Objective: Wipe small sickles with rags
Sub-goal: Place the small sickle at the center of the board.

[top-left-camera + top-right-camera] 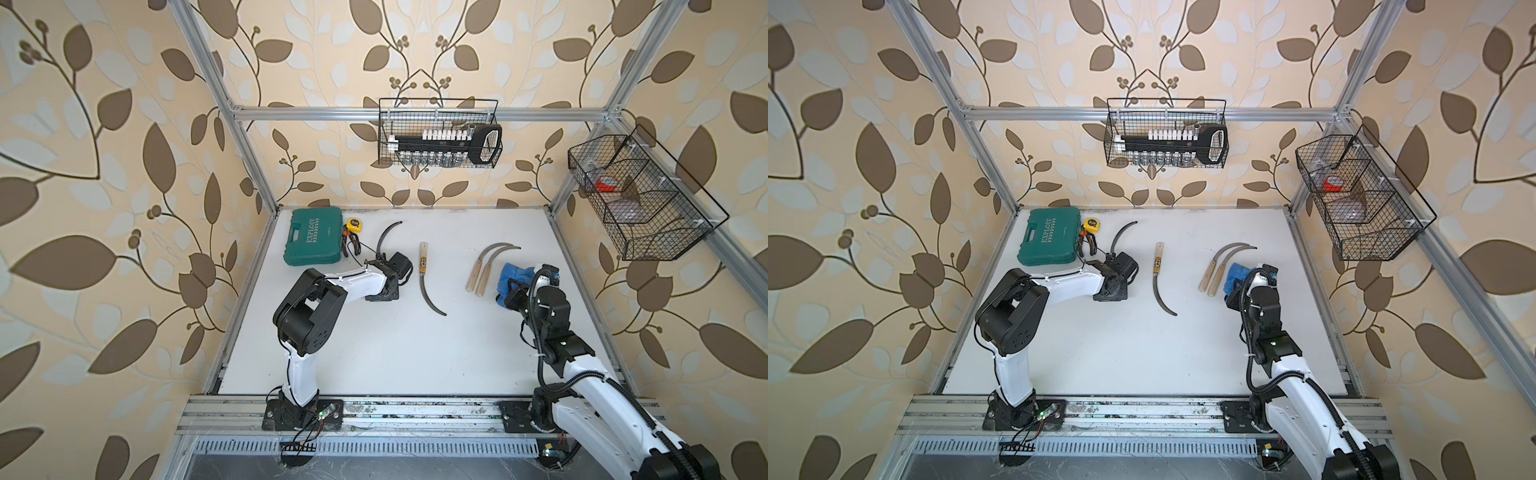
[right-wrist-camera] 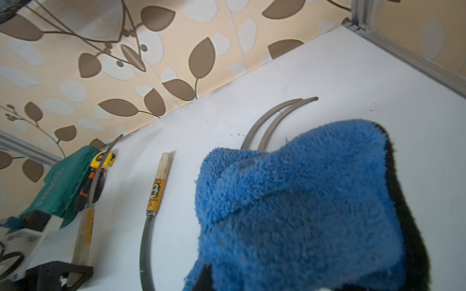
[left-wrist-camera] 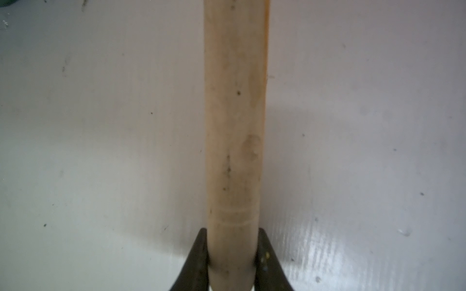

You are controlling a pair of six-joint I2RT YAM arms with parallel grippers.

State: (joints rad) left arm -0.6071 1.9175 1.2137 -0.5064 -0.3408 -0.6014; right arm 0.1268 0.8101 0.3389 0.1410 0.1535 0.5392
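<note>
Top view: wall basket (image 1: 384,120), sockets (image 1: 449,143); side basket (image 1: 665,199), red roll (image 1: 606,183)

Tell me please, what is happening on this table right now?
The left tool is opening around one sickle's wooden handle, close to the green case. The right tool holds the blue cloth beside a pair of sickles lying side by side. A fourth sickle lies alone in the middle of the table.
</note>
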